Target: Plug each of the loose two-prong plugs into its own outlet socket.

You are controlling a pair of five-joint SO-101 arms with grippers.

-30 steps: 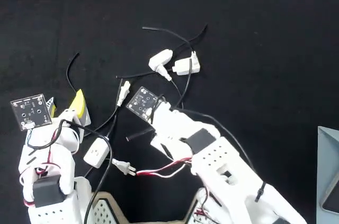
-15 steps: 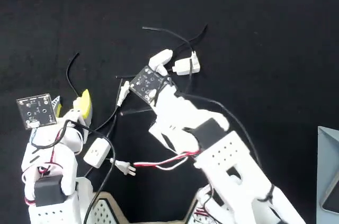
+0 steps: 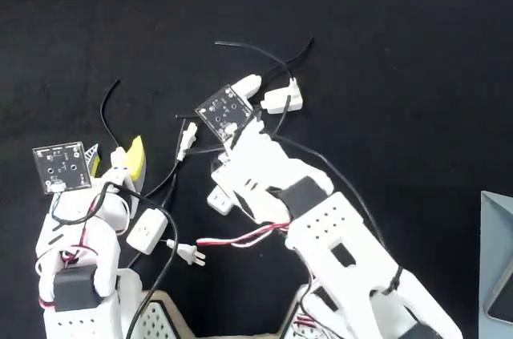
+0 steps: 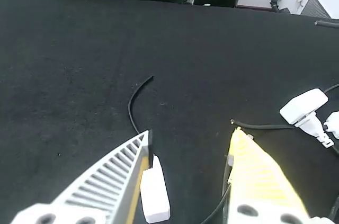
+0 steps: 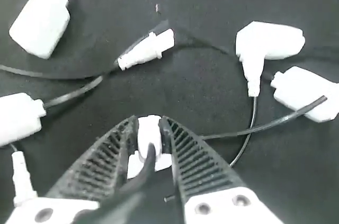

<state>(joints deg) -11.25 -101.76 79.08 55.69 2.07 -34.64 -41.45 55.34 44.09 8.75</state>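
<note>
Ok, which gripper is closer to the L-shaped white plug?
Right. The right gripper, shut on a white piece, sits just short of the L-shaped white plug. The left gripper, open, is farther off across the cables.

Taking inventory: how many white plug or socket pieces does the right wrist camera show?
7, maybe more hidden: held piece in the right gripper; on the cloth, rounded block, slim plug, cabled block, second plug, angled piece, flat block.

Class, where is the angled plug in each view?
High view: angled plug mid-table, beside a socket.
Left wrist view: plug beyond the yellow finger, socket beside it.
Right wrist view: plug beyond the right gripper, shut on a white piece.
Shared landmark: the socket beside it.
</note>
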